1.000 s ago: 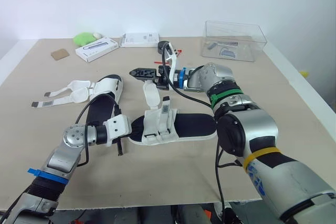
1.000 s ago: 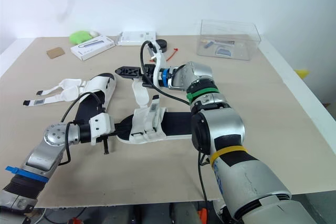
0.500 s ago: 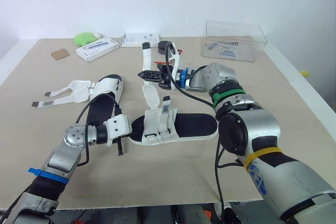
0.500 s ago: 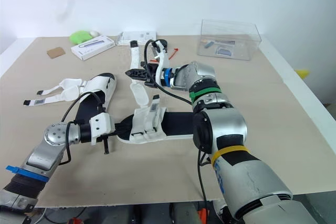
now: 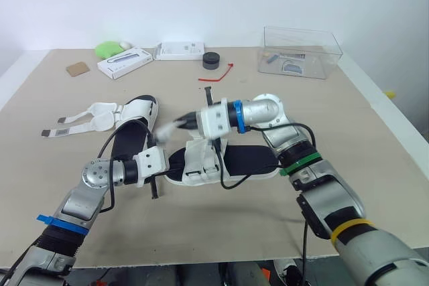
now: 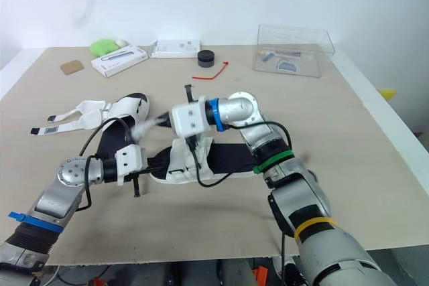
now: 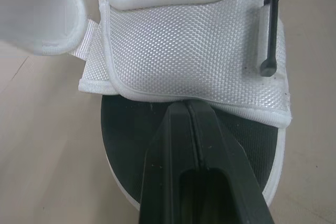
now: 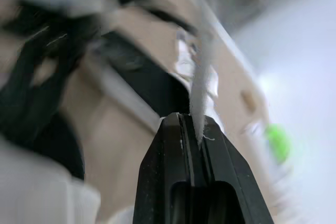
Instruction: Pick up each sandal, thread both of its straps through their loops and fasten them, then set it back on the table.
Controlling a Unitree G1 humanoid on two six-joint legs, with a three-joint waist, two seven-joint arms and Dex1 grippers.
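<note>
A black-soled sandal [image 5: 251,160] with white straps lies in the middle of the table. My left gripper [image 5: 173,163] is shut, its tip resting on the black insole [image 7: 131,129] just short of the white upper [image 7: 189,45]. Above the sandal's left end, my right gripper [image 5: 179,124] is shut on a thin white strap [image 8: 200,98], which trails blurred toward the left. A second sandal [image 5: 137,120] lies further left with its white straps [image 5: 84,117] spread open on the table.
At the back stand a clear plastic box [image 5: 299,51], a black round puck [image 5: 212,60], a red tie [image 5: 218,74], two white boxes [image 5: 123,63] [image 5: 179,49], a green object [image 5: 107,49] and a brown card [image 5: 76,69]. A black cable [image 5: 124,137] crosses the left sandal.
My right gripper has shut on the strap and swung from beyond the sandal to low over its left end, dragging the strap along. The left gripper has stayed put.
</note>
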